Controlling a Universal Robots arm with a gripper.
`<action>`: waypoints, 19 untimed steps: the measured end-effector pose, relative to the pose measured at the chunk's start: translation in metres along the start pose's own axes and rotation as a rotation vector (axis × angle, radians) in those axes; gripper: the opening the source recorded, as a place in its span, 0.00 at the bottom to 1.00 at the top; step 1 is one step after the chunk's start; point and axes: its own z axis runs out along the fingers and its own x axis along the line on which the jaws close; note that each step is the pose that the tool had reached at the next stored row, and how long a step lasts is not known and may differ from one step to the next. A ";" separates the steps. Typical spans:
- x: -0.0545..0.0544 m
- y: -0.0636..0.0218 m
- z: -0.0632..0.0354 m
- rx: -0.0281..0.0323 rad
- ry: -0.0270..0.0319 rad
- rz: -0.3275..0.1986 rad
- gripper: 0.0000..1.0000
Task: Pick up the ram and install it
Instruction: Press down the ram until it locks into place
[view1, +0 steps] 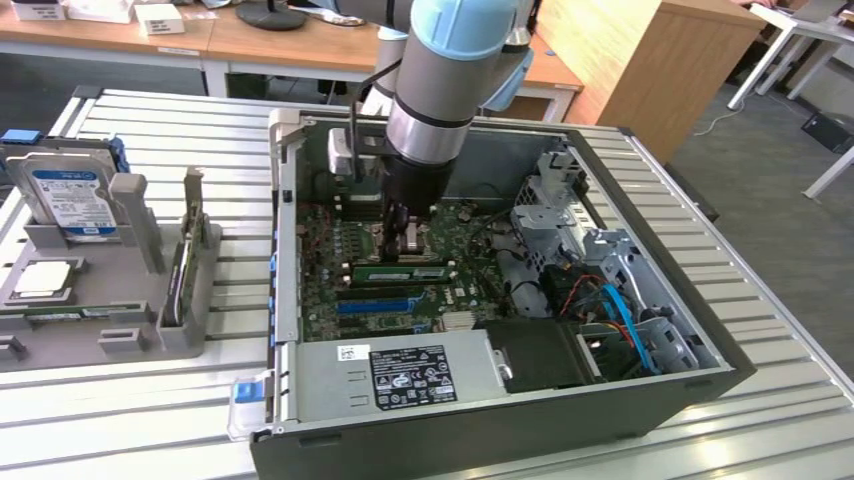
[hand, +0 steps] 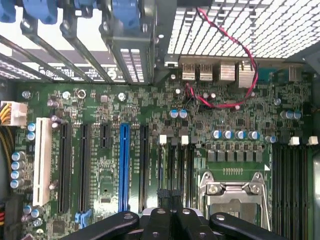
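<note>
The ram (view1: 396, 272), a thin green stick with a pale label, stands on edge across the motherboard (view1: 467, 245) inside the open computer case. My gripper (view1: 399, 243) reaches straight down into the case and hangs just behind and above the ram; I cannot tell whether they touch. In the wrist view my gripper (hand: 170, 196) is shut, its dark fingertips (hand: 163, 194) pressed together over the long black memory slots (hand: 175, 165) with white end clips. Nothing shows between the fingers.
The case walls (view1: 284, 230) ring the board. A power supply (view1: 400, 375) sits at its near end, a drive cage with cables (view1: 587, 260) on the exterior view's right. A blue slot strip (view1: 387, 303) lies by the ram. A grey fixture (view1: 147, 300) with a hard drive (view1: 70, 200) stands on the left.
</note>
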 end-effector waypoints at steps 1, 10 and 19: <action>0.000 0.0003 0.0000 0.0000 0.0001 0.000 0.11; 0.001 0.0006 0.0000 0.0000 0.0002 0.000 0.11; 0.001 0.0004 0.0003 -0.0001 0.0001 0.000 0.11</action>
